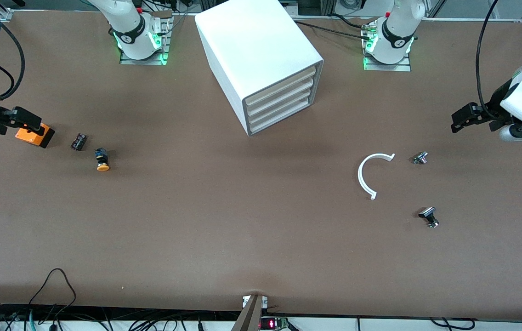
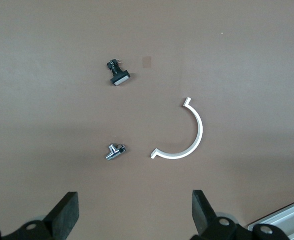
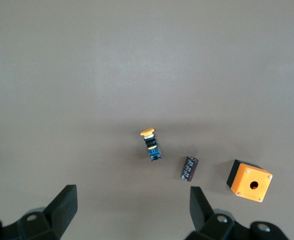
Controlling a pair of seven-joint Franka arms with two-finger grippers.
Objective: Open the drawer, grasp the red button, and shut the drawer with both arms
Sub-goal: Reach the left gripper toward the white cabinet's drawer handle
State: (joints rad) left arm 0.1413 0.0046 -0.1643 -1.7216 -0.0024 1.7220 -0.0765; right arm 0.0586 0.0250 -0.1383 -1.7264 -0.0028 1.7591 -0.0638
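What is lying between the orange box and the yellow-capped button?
A small dark cylinder lies between the orange box and the yellow-capped button, apart from both. The front and right wrist views show it.

Orange box w/ hole (image 3: 250, 181), black cylinder (image 3: 189, 168), yellow-cap button (image 3: 150, 144) lie ahead of right jaws; white C-ring (image 2: 182, 131), two small metal bits (image 2: 115, 151) ahead of left jaws.

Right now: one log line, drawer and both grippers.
drawer: closed | left gripper: open, empty, over table | right gripper: open, empty, over table
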